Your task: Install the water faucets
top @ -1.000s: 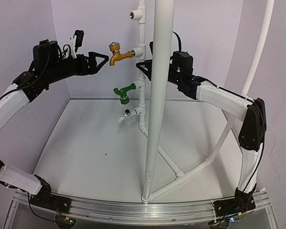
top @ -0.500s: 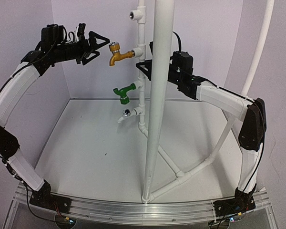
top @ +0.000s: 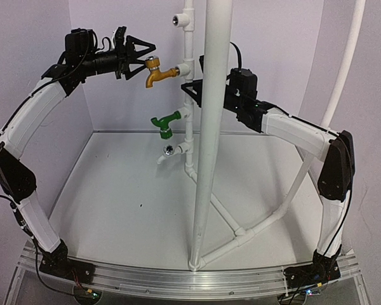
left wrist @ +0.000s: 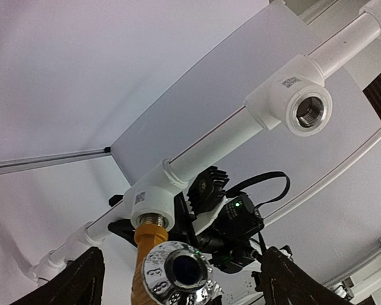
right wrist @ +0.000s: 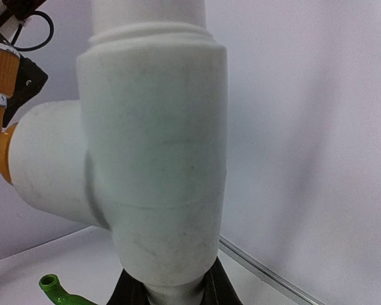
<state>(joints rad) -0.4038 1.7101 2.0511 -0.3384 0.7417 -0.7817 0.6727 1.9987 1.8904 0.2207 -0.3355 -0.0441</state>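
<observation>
While your left gripper (top: 146, 57) hangs with its jaws spread, the brass faucet (top: 157, 71) sits just ahead of it, its round knob (left wrist: 181, 272) between the fingertips (left wrist: 82, 283) and clear of both; the faucet is seated in a white tee fitting (left wrist: 153, 202); your right gripper (top: 192, 92) is clamped on the vertical white pipe (top: 189, 38) just under that tee; the green faucet (top: 165, 122) hangs below both grippers.

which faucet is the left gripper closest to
The brass faucet, the upper one: the left gripper's open fingers straddle its knob. The green faucet sits lower on the pipe, away from it.
</observation>
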